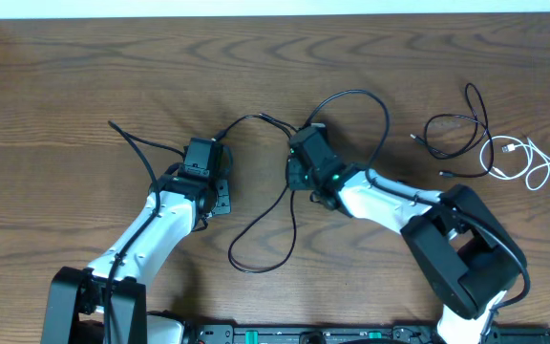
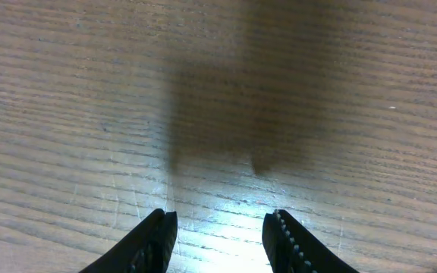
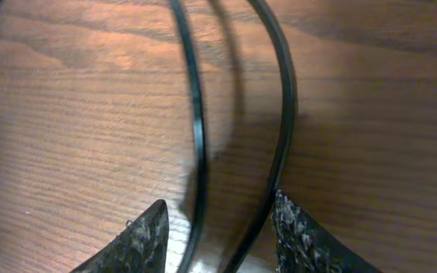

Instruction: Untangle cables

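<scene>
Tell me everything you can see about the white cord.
The white cord is thin and smooth, plastic-looking, with a small plug end showing among its loops. It lies slack and flat in a few loose loops at the far right of the wooden table. Its left loop seems to overlap a coiled black cord; nothing else touches it.

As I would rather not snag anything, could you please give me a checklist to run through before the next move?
1. Left tool empty: ok, jaws apart over bare table.
2. Black cable inside right tool: ok, two strands run through its gap.
3. Cable gripped: not ok, jaws stand apart; one strand merely touches a finger.
4. Single strand selected: not ok, two strands lie in the gap.
5. White cord clear of both arms: ok, lying apart at the table's right side.
</scene>
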Robot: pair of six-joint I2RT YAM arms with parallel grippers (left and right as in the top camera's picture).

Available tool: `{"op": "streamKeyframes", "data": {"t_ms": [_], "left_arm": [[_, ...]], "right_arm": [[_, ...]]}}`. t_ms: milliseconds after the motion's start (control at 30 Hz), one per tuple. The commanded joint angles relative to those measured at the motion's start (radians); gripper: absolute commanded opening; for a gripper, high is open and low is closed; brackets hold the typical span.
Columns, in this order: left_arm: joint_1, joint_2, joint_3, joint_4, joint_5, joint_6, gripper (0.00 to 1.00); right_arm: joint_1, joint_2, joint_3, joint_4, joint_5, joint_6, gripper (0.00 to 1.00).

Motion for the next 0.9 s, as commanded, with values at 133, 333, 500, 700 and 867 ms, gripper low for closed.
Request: {"op": "streamKeyframes", "data": {"t_ms": [133,333,500,700,867], "left_arm": [[0.006,0.011,-0.007,-0.004,-0.020,-0.006,0.43],[0.006,0.011,-0.007,-0.004,-0.020,-0.006,0.43],[0.006,0.012,-0.008,-0.004,-0.020,-0.006,0.43],[0.006,0.012,-0.008,-0.004,-0.020,-0.006,0.43],[0.006,0.012,-0.008,-0.004,-0.020,-0.006,0.43]], "right_arm": [[0.066,0.067,-0.047,-0.018,0.097,-0.008,0.40],[0.069,0.067,-0.047,-0.011,0.097,-0.034,0.37],[0.069,0.067,-0.047,-0.012,0.114,-0.034,0.24],[0.069,0.067,-0.047,-0.013,0.135,-0.033,0.14],[0.068,0.067,-0.047,-0.016,0.124,-0.033,0.28]]}}
